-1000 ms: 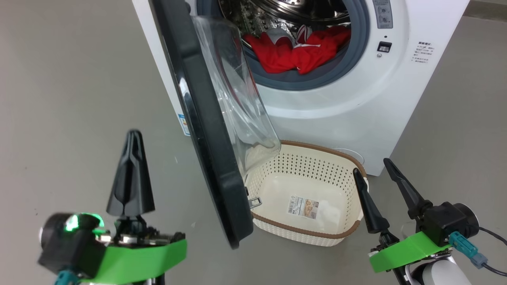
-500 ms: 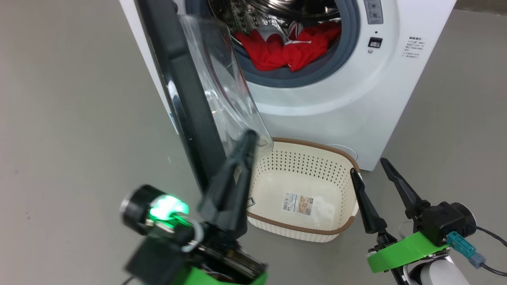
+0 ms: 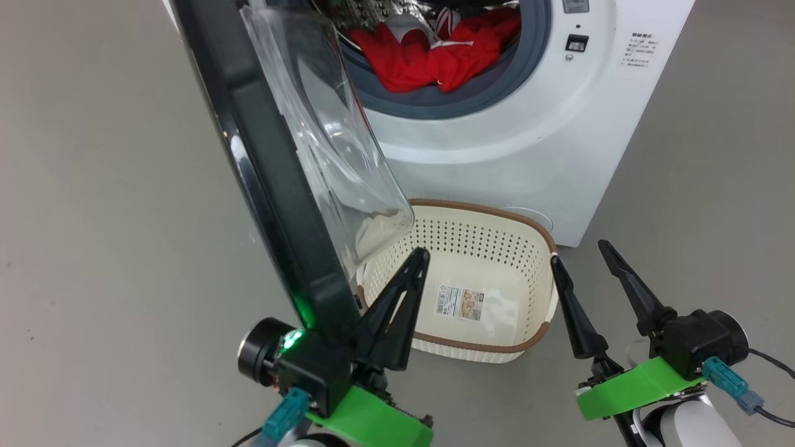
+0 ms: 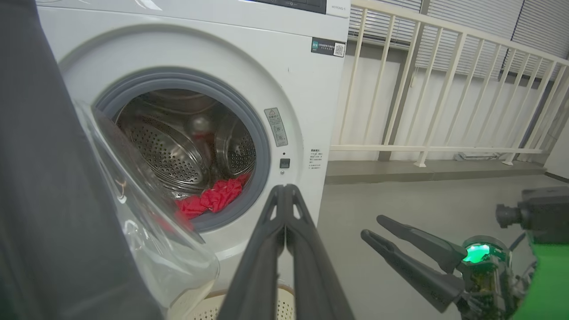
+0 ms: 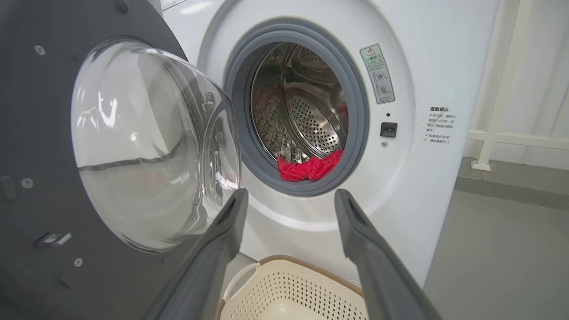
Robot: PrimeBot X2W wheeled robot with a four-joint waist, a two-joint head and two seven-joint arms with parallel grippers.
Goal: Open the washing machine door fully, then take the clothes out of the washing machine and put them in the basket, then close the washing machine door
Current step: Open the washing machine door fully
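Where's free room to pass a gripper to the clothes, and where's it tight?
Free: the drum mouth above the clothes, right of the washing machine door; inside of the basket, bare. Crowded: basket's left end, where door and shut left gripper crowd it.

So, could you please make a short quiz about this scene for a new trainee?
1. True or false: the large round glossy black washing machine door with the clear glass bowl stands open.
2. Where are the bright red fabric clothes? A: in the steel drum of the big white washing machine. B: in the cream basket. C: on the floor.
3. Fill in: the left gripper has its two dark fingers ____; the right gripper has them apart.
Key: 1 true. 2 A. 3 shut (pressed together).
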